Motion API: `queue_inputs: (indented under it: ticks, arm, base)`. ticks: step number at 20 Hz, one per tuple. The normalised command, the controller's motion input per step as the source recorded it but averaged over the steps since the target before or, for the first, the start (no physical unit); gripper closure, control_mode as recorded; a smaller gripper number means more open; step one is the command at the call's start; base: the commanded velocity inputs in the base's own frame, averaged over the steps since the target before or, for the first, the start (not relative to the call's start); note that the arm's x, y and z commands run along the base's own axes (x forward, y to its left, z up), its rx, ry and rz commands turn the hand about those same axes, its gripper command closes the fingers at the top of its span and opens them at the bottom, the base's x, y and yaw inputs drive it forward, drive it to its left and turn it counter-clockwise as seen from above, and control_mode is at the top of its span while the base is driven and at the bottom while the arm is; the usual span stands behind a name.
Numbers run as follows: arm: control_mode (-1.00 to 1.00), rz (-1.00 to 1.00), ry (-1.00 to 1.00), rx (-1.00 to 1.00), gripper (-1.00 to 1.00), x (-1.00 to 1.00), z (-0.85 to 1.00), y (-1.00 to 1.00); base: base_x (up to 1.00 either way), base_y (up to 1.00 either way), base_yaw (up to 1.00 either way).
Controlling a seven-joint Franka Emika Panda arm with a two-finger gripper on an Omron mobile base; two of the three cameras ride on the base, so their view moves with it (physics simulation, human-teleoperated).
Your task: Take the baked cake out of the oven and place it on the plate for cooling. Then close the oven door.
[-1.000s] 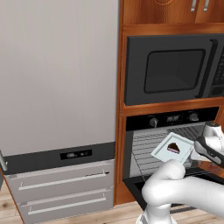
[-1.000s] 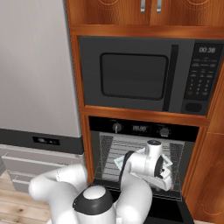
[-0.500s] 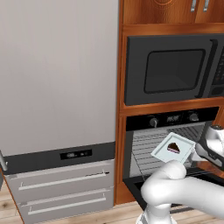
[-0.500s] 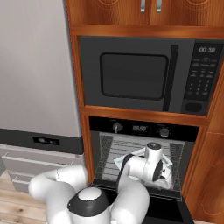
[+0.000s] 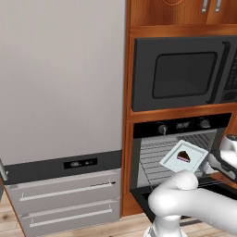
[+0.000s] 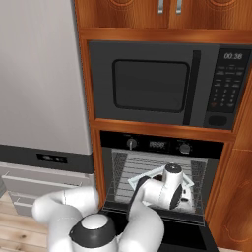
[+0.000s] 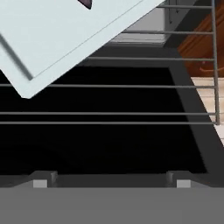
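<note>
Robot arm at an open oven [image 5: 178, 152], its gripper just widened beside the tray that carries the cake.

Left base view: in the lower right of the frame, a pale square tray [image 5: 184, 156] with a dark slice of cake [image 5: 183, 156] sits tilted on the wire rack [image 5: 152, 157]; the white hand stands at the right edge, a touch lower than half a second ago. Right base view: lower centre, the hand covers most of the tray, the oven door [image 6: 182, 236] dropped open beneath it. Hand view: the tray fills the upper left; the gripper [image 7: 111, 183] shows both tips far apart at the bottom, holding nothing — it spread over the last second. Likely the grasp is being lined up; the cake is not yet out and no plate is seen.
</note>
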Motion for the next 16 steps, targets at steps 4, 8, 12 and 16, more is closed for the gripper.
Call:
queue_inputs:
  ticks: [4, 8, 12, 16]
  arm:
    - [-1.0, 0.24, -0.09, 0.01, -1.0, 0.0, 0.15, 0.0]
    - [-1.0, 0.19, -0.18, 0.03, -1.0, 0.0, 0.21, 0.0]
    - [-1.0, 0.13, -0.16, 0.04, -1.0, -0.03, 0.34, 0.02]
    - [-1.0, 0.08, -0.18, 0.07, -1.0, -0.15, 0.09, 0.02]
  base:
    - [0.0, 0.0, 0.0]
    - [0.0, 0.0, 0.0]
    - [0.0, 0.0, 0.0]
    - [0.0, 0.0, 0.0]
